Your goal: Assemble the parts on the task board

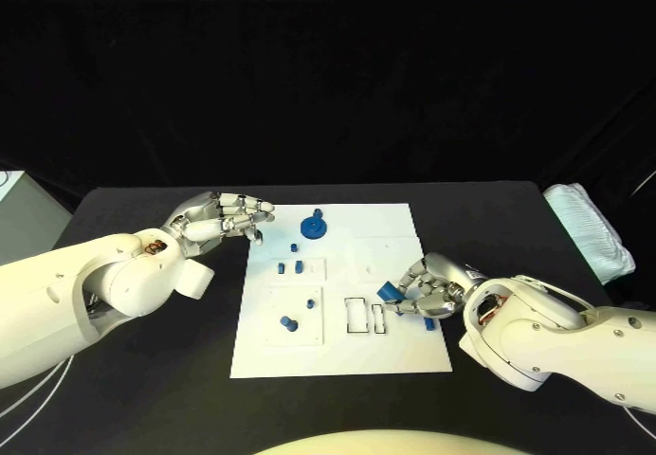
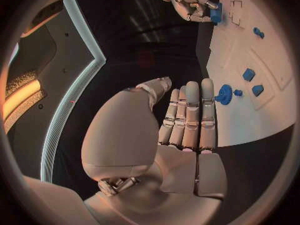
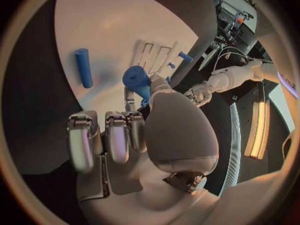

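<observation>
Now, left hand (image 1: 223,220): fingers curled, holding nothing, above the worktop (image 1: 136,213) beside the board (image 1: 369,232).
Right hand (image 1: 421,289): pinches a blue part (image 3: 136,78) over the board's right edge.
Blue gear (image 1: 313,227): stands near the left hand.

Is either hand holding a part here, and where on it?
The right hand pinches a blue part between thumb and fingers; the exact spot is hidden. The left hand holds nothing.

Dim surroundings, perhaps overhead light

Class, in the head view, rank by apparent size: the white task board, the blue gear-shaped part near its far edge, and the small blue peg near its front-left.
1. White task board
2. Blue gear-shaped part
3. Small blue peg
</observation>
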Available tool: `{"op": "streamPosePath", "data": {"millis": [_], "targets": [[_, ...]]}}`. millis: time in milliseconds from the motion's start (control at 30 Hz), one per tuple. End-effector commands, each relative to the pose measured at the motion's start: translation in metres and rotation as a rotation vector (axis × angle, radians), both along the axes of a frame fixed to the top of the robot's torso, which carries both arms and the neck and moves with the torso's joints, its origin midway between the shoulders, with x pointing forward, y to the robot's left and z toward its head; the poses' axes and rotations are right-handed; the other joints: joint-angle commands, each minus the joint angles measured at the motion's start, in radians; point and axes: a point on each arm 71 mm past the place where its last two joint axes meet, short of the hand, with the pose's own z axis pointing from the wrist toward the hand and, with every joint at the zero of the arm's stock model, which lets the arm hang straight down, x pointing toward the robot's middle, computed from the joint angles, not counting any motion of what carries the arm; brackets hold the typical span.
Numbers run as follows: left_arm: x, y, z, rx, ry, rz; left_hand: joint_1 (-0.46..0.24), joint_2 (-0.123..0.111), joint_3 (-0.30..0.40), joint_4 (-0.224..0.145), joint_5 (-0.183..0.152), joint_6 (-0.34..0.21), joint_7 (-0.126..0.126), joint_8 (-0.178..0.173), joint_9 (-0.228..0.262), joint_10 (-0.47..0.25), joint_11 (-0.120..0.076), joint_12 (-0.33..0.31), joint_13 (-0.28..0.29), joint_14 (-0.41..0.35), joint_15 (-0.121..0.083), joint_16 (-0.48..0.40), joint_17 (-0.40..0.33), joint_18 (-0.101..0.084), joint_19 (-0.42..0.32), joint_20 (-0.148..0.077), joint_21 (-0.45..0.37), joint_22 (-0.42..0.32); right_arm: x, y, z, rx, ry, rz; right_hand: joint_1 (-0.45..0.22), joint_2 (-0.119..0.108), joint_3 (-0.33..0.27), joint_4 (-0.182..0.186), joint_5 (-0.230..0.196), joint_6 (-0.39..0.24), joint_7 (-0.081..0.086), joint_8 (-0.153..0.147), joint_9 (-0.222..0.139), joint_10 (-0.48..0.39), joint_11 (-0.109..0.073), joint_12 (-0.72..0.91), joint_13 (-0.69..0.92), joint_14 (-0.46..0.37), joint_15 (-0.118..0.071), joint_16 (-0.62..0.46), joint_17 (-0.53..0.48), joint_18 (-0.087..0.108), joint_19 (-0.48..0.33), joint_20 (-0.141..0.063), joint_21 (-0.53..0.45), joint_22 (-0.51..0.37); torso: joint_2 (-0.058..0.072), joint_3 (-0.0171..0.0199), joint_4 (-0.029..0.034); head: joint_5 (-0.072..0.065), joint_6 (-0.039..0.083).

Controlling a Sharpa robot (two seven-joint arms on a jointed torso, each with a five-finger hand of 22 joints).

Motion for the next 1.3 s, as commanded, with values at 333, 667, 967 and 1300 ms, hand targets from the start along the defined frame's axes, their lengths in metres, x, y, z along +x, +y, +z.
{"op": "streamPosePath", "data": {"millis": [333, 667, 967, 1300], "targets": [[-0.002, -0.005, 0.001, -0.018, 0.006, -0.023, -0.006, 0.003, -0.001, 0.008, 0.002, -0.003, 0.006, 0.005, -0.001, -0.006, -0.001, -0.005, -0.001, 0.003, 0.005, -0.005, 0.002, 0.013, 0.006, -0.001, -0.006, -0.002, -0.002, 0.026, -0.014, 0.056, 0.166, 0.050, -0.041, 0.019, 0.042, -0.008, -0.009, 0.038, -0.020, 0.009, -0.005, 0.077, -0.004, 0.003, 0.216, 0.100, -0.002, 0.002, 0.243, -0.014, 0.105, -0.005, 0.006, 0.263, 0.001, 0.0003, 0.0013, 0.008, -0.006], [-0.003, -0.004, 0.001, -0.017, 0.009, -0.024, -0.006, 0.003, -0.001, 0.008, 0.002, -0.003, 0.006, 0.005, -0.001, -0.006, -0.001, -0.005, -0.001, 0.003, 0.005, -0.005, 0.002, 0.013, 0.006, -0.001, -0.006, -0.002, -0.002, 0.036, -0.017, 0.044, 0.154, 0.059, -0.154, -0.004, 0.027, -0.008, -0.018, 0.046, -0.019, 0.018, -0.004, 0.077, -0.002, -0.003, 0.216, 0.100, 0.000, 0.001, 0.242, -0.014, 0.105, -0.003, 0.006, 0.263, 0.002, 0.0007, -0.0007, 0.014, -0.005], [-0.003, -0.002, 0.001, -0.015, 0.010, -0.022, -0.006, 0.003, -0.001, 0.008, 0.002, -0.003, 0.006, 0.005, -0.001, -0.006, -0.001, -0.005, -0.001, 0.003, 0.005, -0.005, 0.002, 0.013, 0.006, -0.001, -0.006, -0.002, 0.000, 0.039, -0.017, 0.028, 0.134, 0.074, -0.165, -0.013, 0.018, -0.009, -0.023, 0.046, -0.020, 0.020, -0.003, 0.078, -0.003, -0.001, 0.217, 0.100, -0.001, 0.001, 0.241, -0.014, 0.105, -0.003, 0.006, 0.263, 0.002, 0.0006, -0.0005, 0.017, -0.006], [-0.003, -0.002, 0.001, -0.013, 0.012, -0.022, -0.007, 0.004, -0.002, 0.011, 0.002, -0.004, 0.006, 0.005, -0.002, -0.006, -0.001, -0.006, -0.002, 0.003, 0.005, -0.006, 0.003, 0.014, 0.007, 0.000, -0.009, -0.004, 0.004, 0.042, -0.016, 0.016, 0.100, 0.079, -0.230, -0.016, -0.050, -0.007, -0.100, 0.045, -0.022, 0.033, 0.003, 0.078, -0.003, -0.004, 0.219, 0.100, -0.002, 0.000, 0.241, -0.014, 0.105, -0.004, 0.006, 0.263, 0.001, 0.0004, -0.0011, 0.017, -0.007]]}}
